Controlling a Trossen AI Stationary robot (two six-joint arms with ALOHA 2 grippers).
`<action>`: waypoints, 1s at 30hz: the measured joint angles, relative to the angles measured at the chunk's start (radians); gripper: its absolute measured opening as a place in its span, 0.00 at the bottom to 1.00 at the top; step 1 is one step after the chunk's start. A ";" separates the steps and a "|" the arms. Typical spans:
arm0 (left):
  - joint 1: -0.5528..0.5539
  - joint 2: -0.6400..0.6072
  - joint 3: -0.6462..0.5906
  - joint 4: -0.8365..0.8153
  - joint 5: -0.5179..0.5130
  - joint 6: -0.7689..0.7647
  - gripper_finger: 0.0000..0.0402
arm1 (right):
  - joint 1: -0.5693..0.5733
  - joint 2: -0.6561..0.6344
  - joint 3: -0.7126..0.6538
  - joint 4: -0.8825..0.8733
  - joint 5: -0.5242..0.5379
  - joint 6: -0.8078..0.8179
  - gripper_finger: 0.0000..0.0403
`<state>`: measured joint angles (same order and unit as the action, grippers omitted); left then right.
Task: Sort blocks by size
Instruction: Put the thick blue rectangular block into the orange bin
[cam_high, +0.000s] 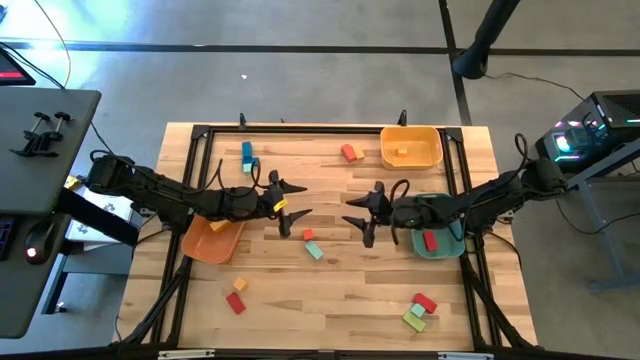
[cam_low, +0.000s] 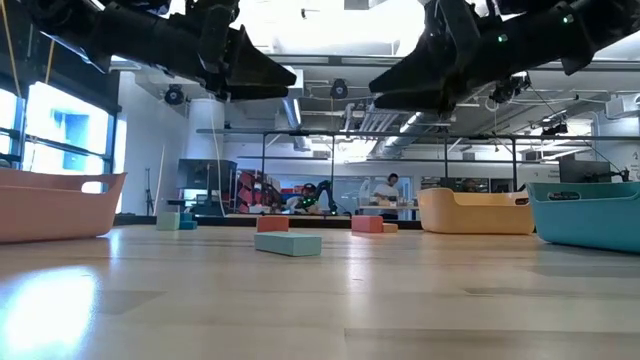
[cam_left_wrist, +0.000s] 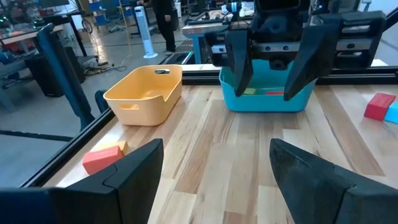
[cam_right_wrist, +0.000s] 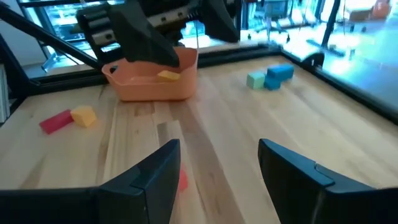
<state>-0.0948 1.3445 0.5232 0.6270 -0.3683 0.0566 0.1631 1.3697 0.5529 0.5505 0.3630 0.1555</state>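
Both grippers hang open and empty above the middle of the table, facing each other. My left gripper (cam_high: 298, 201) also shows in its wrist view (cam_left_wrist: 214, 180), and my right gripper (cam_high: 350, 212) in its own (cam_right_wrist: 217, 180). A small red block (cam_high: 308, 235) and a teal bar (cam_high: 315, 250) lie flat on the table just nearer than the gap between them. In the low view the teal bar (cam_low: 288, 244) lies below both grippers. Other blocks lie scattered: blue and teal (cam_high: 247, 155), red and orange (cam_high: 350, 152), yellow (cam_high: 240, 285), red (cam_high: 235, 303), and a red, teal and green group (cam_high: 420, 312).
A salmon bin (cam_high: 200, 245) with a yellow block stands under my left arm. A teal bin (cam_high: 445, 245) with red and green blocks stands under my right arm. A yellow-orange bin (cam_high: 425, 158) holding one block stands at the far right. A black frame (cam_high: 300, 130) edges the table.
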 joint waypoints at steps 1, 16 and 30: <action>-0.002 0.000 0.000 -0.001 0.000 -0.001 0.70 | 0.000 0.000 0.000 0.012 0.000 -0.017 0.53; -0.109 -0.036 -0.001 -0.164 -0.032 0.020 0.70 | -0.052 0.000 0.000 0.051 -0.165 -0.131 0.53; -0.130 -0.197 -0.040 -0.340 -0.090 -0.118 0.70 | -0.044 0.013 0.001 0.051 -0.264 -0.183 0.53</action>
<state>-0.2252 1.1477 0.4827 0.2873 -0.4583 -0.0618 0.1193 1.3827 0.5537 0.6015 0.0989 -0.0279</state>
